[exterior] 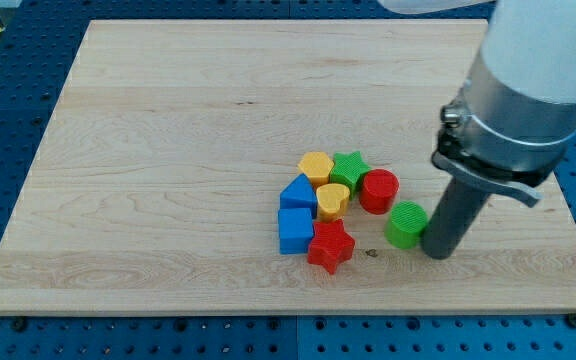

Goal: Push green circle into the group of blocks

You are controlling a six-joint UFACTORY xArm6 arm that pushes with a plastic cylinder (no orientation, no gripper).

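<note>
The green circle (405, 223) is found toward the view's lower right of the board (168, 150), just to the view's right of the cluster. My tip (436, 251) is set down immediately on the circle's right side, touching it or all but touching; a gap cannot be made out. Nothing is held by the rod; it is a bare dark cylinder ending on the wood.

The circle thus lies to the view's left of my tip, slightly up. Beyond it in the same direction the group is met: the red circle (378, 190) just above and left of it, the red star (330, 246) to its lower left, with a small gap between these and the green circle. A leftward push is judged to be called for, and little travel is needed. No long axis matters, the block being round
</note>
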